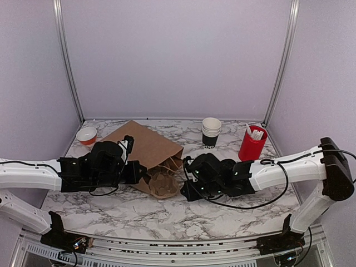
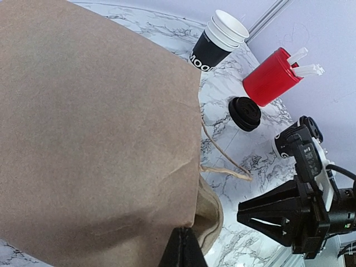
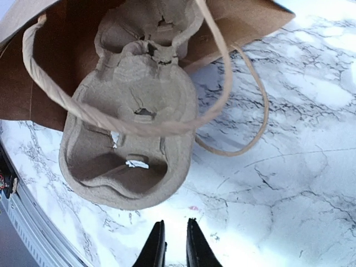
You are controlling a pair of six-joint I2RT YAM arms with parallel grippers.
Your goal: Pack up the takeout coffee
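Your left arm (image 1: 30, 173) stretches inward toward the centre, and your left gripper (image 2: 182, 236) is pinched fully closed. Your right arm (image 1: 289, 167) mirrors it. Your right gripper (image 3: 173, 228) is empty, its fingers a narrow slit apart.

A big brown paper bag (image 2: 94, 139) fills the view above and to the left of the left hand (image 2: 182, 247), whose black fingers are pressed together right at the bag's bottom edge. Just up and to the right of the hand, the bag's string handle (image 2: 228, 172) lies on the marble counter (image 2: 253, 153), and the right hand (image 2: 245, 214) points in from the right, near it. Farther up and to the right of the hand sits a black lid (image 2: 245, 113), with a red tub (image 2: 270, 78) holding white sticks (image 2: 306, 69) beyond it and a stack of cups (image 2: 219, 40) next to that.
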